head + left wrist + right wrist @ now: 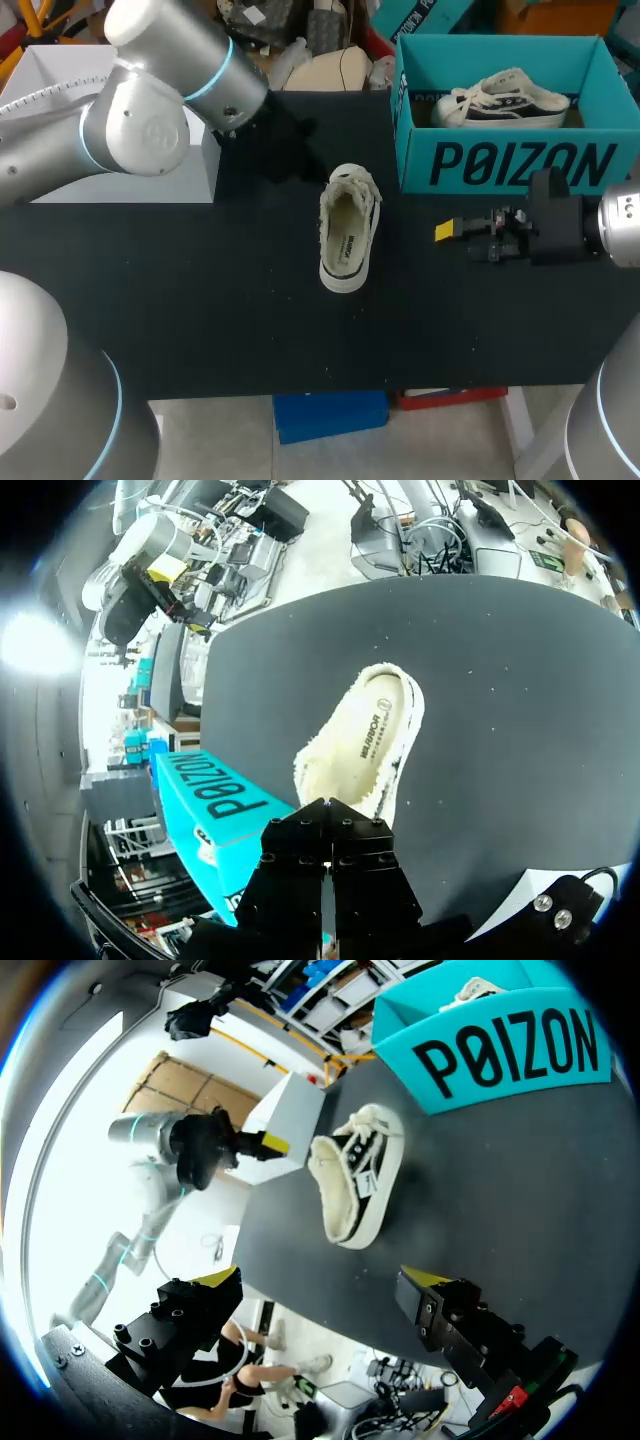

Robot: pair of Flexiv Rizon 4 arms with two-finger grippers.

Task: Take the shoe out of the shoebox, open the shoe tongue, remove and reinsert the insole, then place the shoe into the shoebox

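Observation:
A white low shoe [349, 228] with a dark side stripe lies on the black table [200, 300], its opening up and its insole [345, 243] showing inside. In the left wrist view the shoe [365, 742] lies just ahead of my left gripper [326, 865], which is shut on nothing. From above, that left gripper [283, 143] hangs behind and left of the shoe. My right gripper [452, 232] hovers right of the shoe, in front of the teal shoebox [515, 162]. It stands open [322, 1285] and empty, with the shoe [357, 1174] ahead of it.
A second shoe [502, 100] lies inside the shoebox at the back right. A white box [120, 170] stands at the back left, under my left arm. The shoebox [500, 1052] sits beyond the shoe from the right wrist.

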